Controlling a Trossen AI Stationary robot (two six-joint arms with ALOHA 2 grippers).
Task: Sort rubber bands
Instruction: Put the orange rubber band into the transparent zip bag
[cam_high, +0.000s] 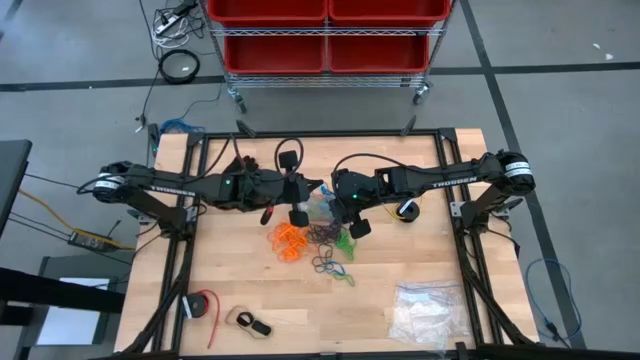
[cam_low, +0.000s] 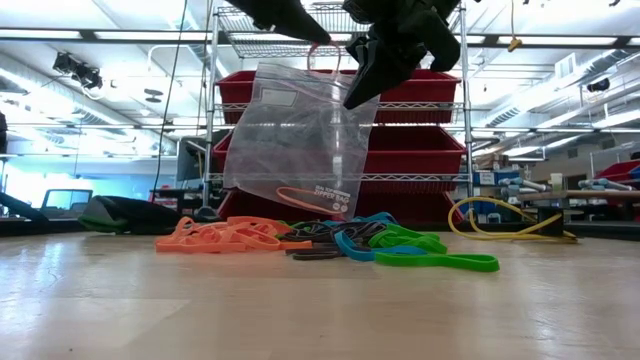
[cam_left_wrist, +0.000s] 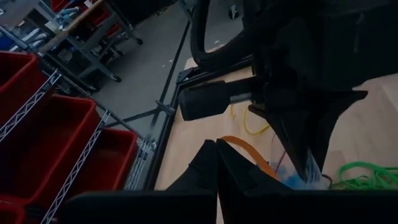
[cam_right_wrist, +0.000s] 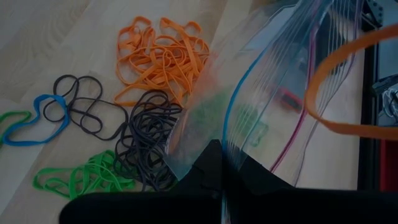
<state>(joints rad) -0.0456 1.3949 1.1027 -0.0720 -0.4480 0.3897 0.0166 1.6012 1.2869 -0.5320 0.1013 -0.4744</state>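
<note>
Two matte black jointed robot arms (cam_high: 200, 185) bearing white lettering, small green indicator lights, looping black cables and blunt dark grippers above a wooden table (cam_high: 420, 260).

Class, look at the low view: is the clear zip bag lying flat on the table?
No. The clear zip bag hangs in the air from the grippers above, over the rubber bands heaped on the table.

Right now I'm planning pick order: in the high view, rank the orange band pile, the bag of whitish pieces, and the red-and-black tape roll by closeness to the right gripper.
1. The orange rubber bands, just left of the right gripper at table centre.
2. The clear bag of whitish pieces, toward the front right corner.
3. The red-and-black roll, front left, farthest.
</note>
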